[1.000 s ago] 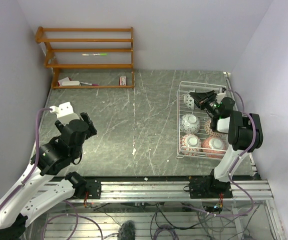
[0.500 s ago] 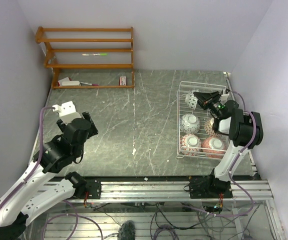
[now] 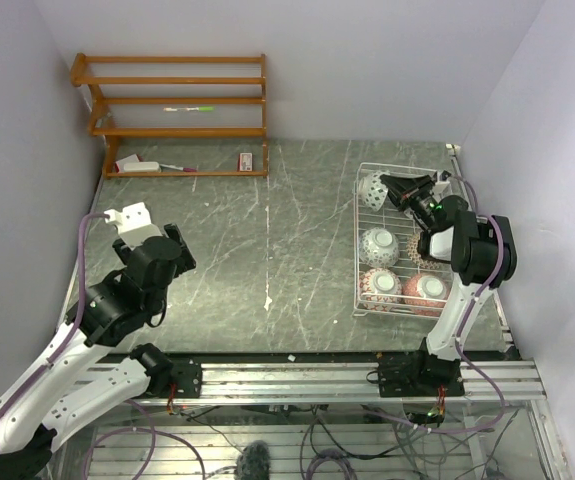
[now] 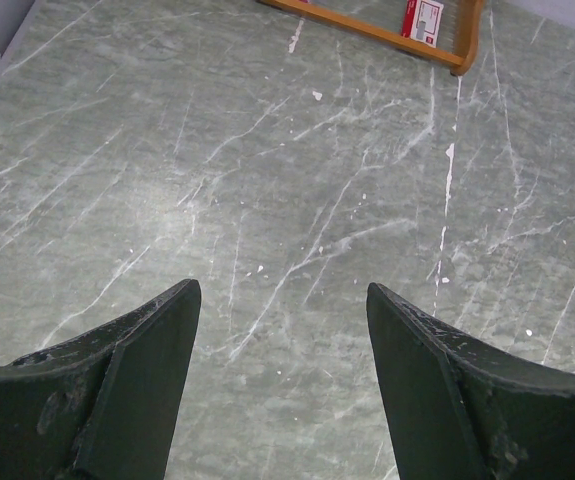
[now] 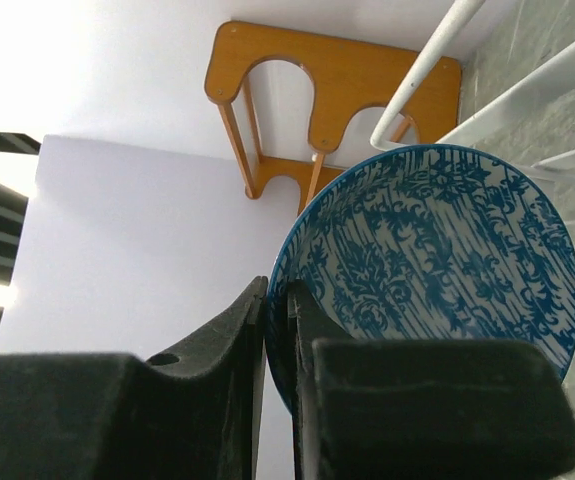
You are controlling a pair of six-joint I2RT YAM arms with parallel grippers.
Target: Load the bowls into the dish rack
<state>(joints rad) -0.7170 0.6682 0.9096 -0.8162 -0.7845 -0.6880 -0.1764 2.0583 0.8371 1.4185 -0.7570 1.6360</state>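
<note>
Am pinching rim of small round blue-patterned ceramic bowl (image 5: pixel 437 250) with my right gripper (image 5: pixel 275 300), jaws squeezing narrow on thin wall. Bowl tilting on edge at far end of white wire-grid dish rack (image 3: pixel 357 262), by far right corner of grey marbled bench (image 3: pixel 267 230). Other patterned bowls (image 3: pixel 380 245) sitting in rack's near half. My left gripper (image 4: pixel 282 295) hovering over bench near left edge, jaws gaping wide.

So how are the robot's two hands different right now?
The left hand is open and empty, while the right hand is shut on the rim of a blue bowl. The left hand hangs over the bare table, while the right hand is at the far end of the dish rack. Both have two dark fingers.
</note>
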